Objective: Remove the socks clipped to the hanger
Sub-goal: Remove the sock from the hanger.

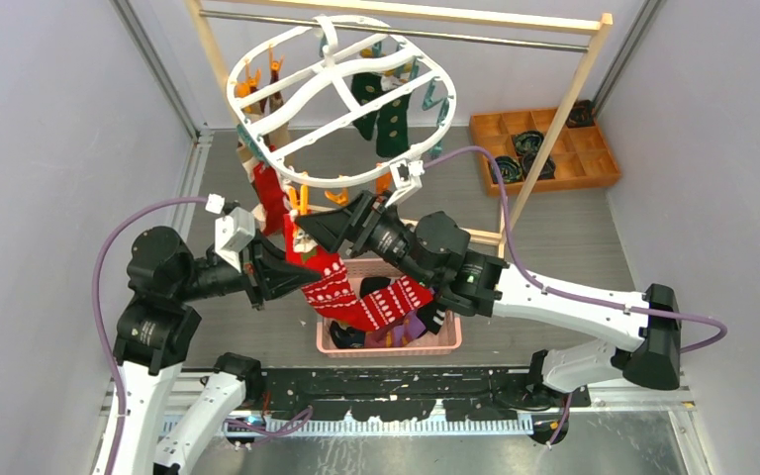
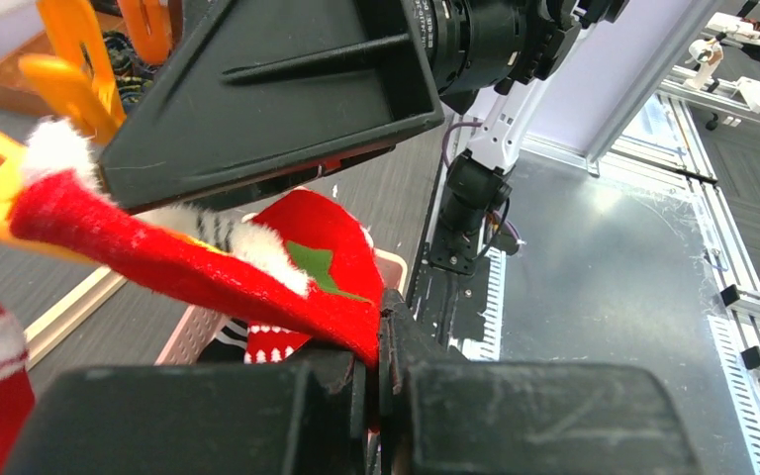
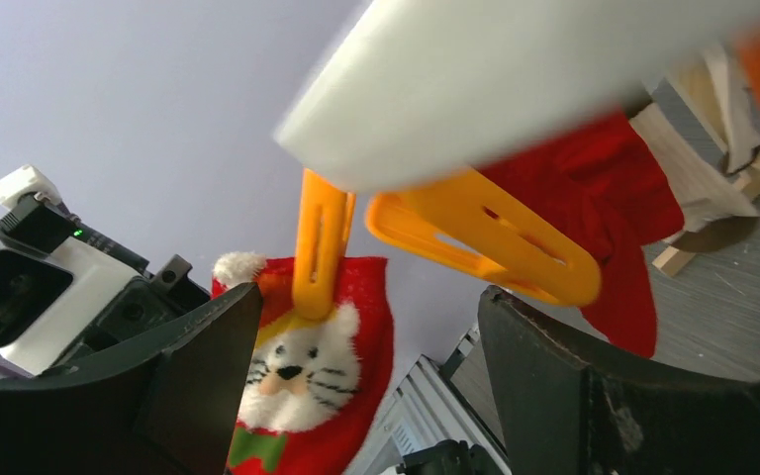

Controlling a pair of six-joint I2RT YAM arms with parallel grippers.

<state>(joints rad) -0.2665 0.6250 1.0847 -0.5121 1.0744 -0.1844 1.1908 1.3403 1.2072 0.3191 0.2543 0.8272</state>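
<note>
The white oval hanger [image 1: 341, 94] hangs from the rail at the back. Dark green socks [image 1: 386, 114] and a red sock [image 1: 269, 193] are clipped to it. A red Christmas sock with a white cat face [image 3: 307, 371] hangs from an orange clip [image 3: 319, 245]. My left gripper [image 2: 381, 351] is shut on this sock's red fabric [image 2: 188, 267], below the hanger [image 1: 292, 269]. My right gripper [image 3: 366, 327] is open, its jaws on either side of the orange clip and the sock's top edge. In the top view it [image 1: 315, 230] sits just under the hanger's front rim.
A pink basket [image 1: 450, 341] holding several socks stands under both grippers. The light wooden rack [image 1: 554, 129] carries the hanger. A wooden compartment tray [image 1: 544, 148] sits at the back right. A second orange clip [image 3: 485, 237] and another red sock [image 3: 633, 228] hang close by.
</note>
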